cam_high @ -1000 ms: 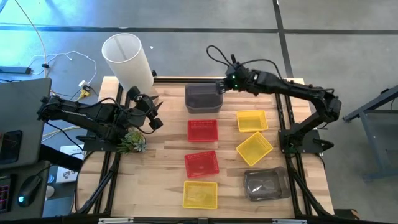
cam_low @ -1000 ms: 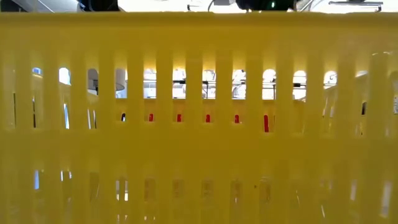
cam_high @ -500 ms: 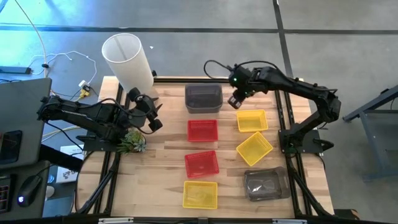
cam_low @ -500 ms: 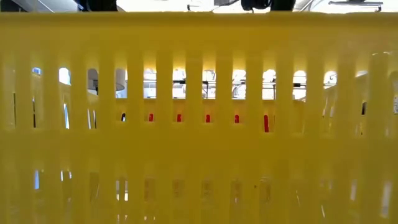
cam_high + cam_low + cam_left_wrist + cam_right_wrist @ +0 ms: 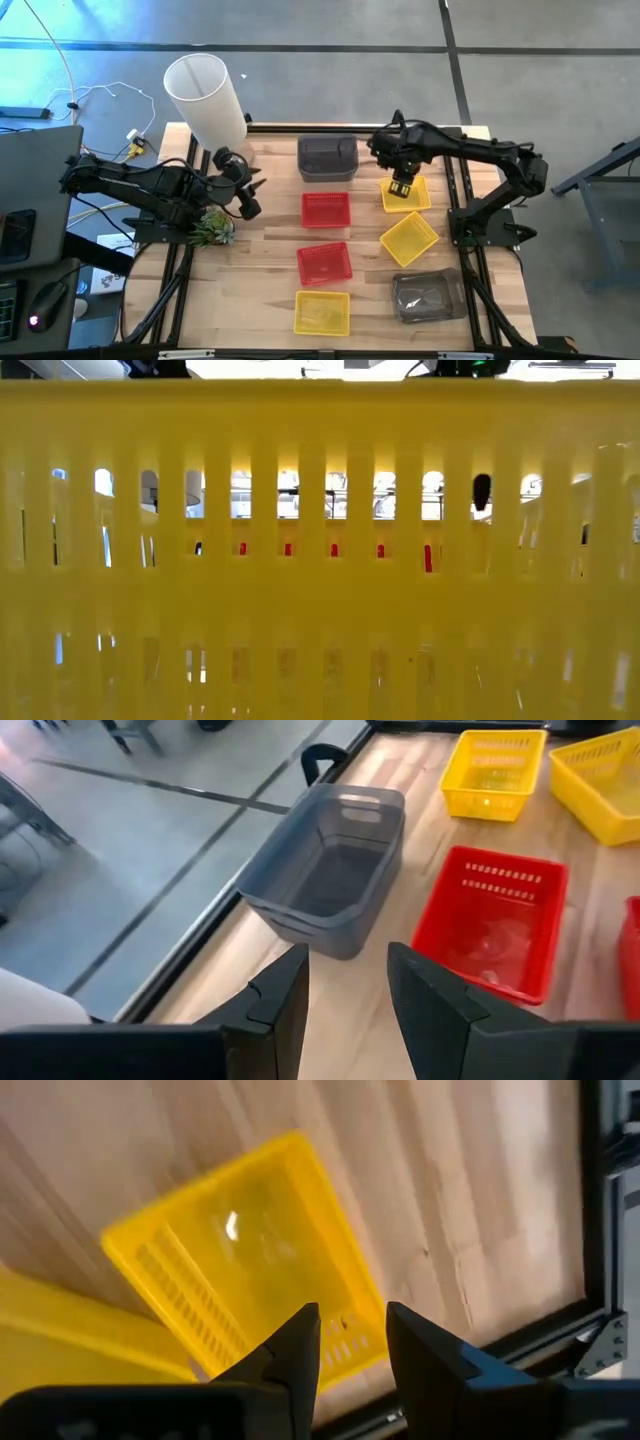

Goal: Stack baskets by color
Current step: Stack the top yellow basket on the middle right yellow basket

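Yellow basket (image 5: 320, 540) blocks nearly all low view.

Grey concrete floor (image 5: 520, 60) with dark seam lines, pale wood-plank table (image 5: 265, 290) on black frame mid-frame, blue light glow upper left, white cables (image 5: 100, 95) on floor, dark desk with mouse (image 5: 38, 320) lower left

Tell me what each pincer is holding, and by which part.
Nothing is held. The right pincer hangs open over a yellow basket; the left pincer waits open near the table's left edge.
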You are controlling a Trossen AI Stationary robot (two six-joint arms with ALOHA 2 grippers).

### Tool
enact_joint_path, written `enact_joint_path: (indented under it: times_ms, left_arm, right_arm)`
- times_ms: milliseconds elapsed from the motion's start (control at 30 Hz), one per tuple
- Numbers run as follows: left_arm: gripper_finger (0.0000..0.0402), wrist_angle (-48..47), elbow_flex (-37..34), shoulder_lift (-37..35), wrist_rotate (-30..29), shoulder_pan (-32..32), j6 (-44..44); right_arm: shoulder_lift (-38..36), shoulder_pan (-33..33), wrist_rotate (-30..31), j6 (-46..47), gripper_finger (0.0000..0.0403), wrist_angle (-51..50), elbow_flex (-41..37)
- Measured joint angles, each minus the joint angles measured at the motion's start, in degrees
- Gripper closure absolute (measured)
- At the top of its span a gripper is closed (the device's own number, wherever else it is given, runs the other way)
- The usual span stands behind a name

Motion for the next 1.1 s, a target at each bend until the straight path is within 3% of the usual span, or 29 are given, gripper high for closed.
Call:
enact_joint_path:
  times_ms: [200,467,900,1100]
  left_arm:
    - [0.0277,0.02,0.00,0.00,0.46,0.02,-1.46]
    - [0.0277,0.28,0.00,0.00,-1.52,0.13,-1.47]
    - [0.0277,0.30,0.00,0.00,-2.14,0.13,-1.47]
    - [0.0277,0.31,0.00,0.00,-2.11,0.13,-1.47]
  right_arm:
    - [0.00,1.38,3.17,-2.32,0.0277,1.29,-6.30]
    - [0.00,1.27,5.29,-7.95,0.0259,11.64,-13.81]
    - [0.01,-1.53,7.46,-9.62,0.0258,21.74,-18.52]
    - [0.02,-2.87,5.33,-10.63,0.0259,23.54,-20.39]
